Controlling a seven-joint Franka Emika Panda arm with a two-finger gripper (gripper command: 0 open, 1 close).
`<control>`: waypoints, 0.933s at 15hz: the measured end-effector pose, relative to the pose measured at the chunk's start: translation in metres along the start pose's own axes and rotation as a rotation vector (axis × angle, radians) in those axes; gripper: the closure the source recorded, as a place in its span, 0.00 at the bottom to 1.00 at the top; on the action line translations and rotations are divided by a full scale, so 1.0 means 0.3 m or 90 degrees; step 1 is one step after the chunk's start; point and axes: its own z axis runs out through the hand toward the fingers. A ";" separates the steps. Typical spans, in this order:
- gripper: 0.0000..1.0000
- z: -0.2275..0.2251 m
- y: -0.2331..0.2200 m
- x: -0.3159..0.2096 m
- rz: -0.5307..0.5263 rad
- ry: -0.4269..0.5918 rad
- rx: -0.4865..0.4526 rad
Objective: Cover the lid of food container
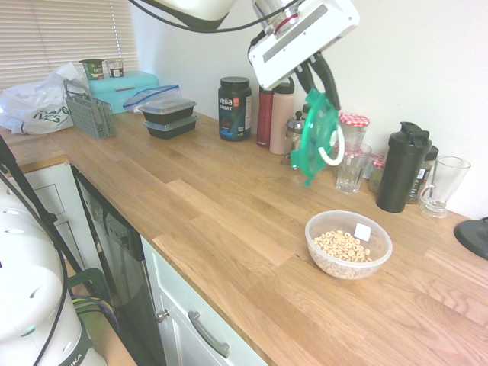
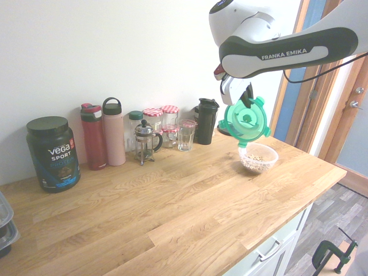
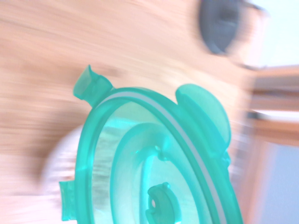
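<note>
Green lid (image 1: 319, 137), pinched on edge by the end effector (image 1: 319, 85), should be levelled and centred above the food container (image 1: 348, 244) before lowering.

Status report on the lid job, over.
Gripper shut on green lid, airborne, tilted. Cereal bowl uncovered on counter below. Nothing between them.

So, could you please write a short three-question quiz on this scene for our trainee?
1. True or false: the green lid already sits flat on the food container.
2. What is in the food container? A) cereal rings B) water C) nothing
3. Fill in: the gripper is shut on the ____.

Key:
1. False; the lid hangs tilted in the air above the worktop, apart from the container.
2. A
3. Lid
</note>
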 end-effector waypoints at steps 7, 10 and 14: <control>1.00 0.355 -0.125 0.060 0.067 0.095 -0.269; 1.00 0.447 -0.209 0.041 0.071 0.099 -0.354; 1.00 0.541 -0.304 0.032 0.052 0.093 -0.353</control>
